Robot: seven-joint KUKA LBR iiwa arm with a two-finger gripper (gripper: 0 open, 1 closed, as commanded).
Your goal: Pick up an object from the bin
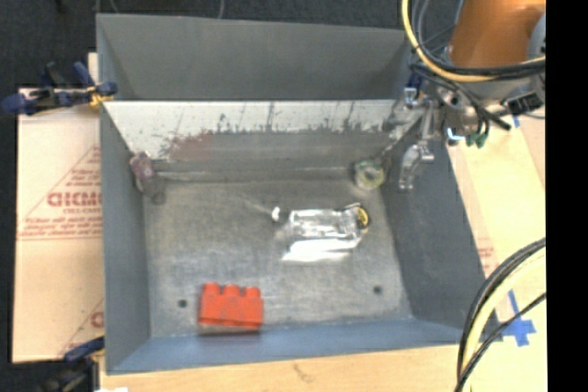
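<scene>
The gripper (412, 162) is poised at two o'clock in the bin (248, 60), its opening not discernible, nothing seen held; the small greenish round thing (369, 174), just beside at its nine o'clock, should be centred under it before descent.

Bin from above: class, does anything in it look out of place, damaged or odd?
Nothing looks spilled or broken. The bin's back wall is streaked with dark scuffs. The red brick lies flat front left; the clear plastic piece lies askew mid-floor.
</scene>
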